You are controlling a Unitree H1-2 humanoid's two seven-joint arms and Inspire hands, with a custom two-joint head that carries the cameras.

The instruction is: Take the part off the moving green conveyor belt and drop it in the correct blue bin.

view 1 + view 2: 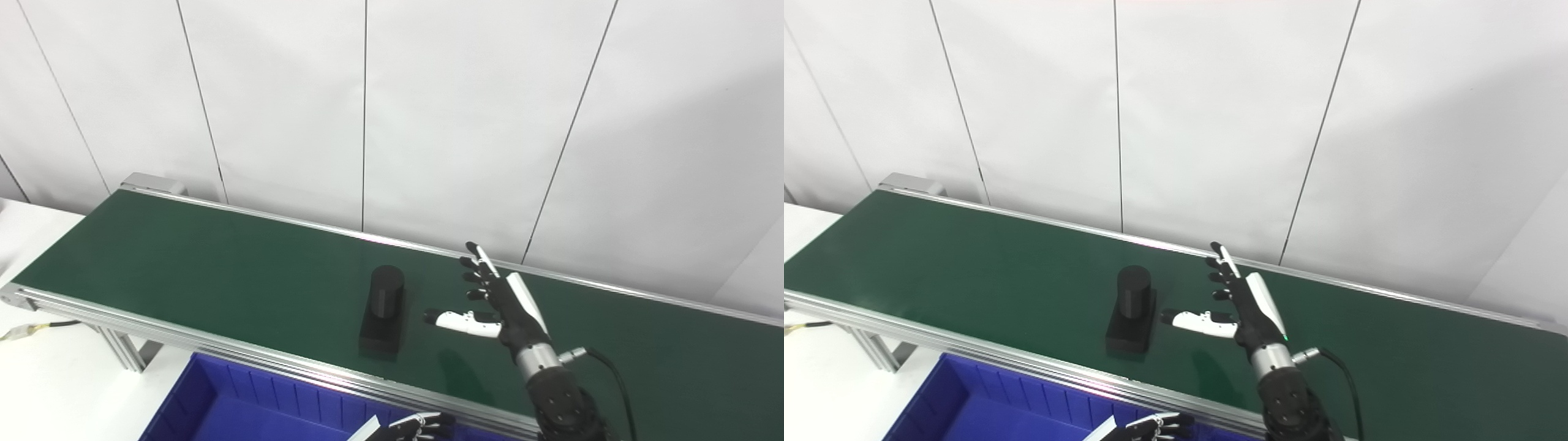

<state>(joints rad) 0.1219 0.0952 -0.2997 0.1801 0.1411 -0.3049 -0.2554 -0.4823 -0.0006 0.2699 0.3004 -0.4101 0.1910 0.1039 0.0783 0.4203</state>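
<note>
Black part [383,315] beside spread right hand [499,300] — belt [968,257] end shows leftward.

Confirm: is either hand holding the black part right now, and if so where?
Neither. The right hand is open above the belt, fingers spread, beside the black part without touching it. The left hand, barely in view, holds nothing visible.
</note>
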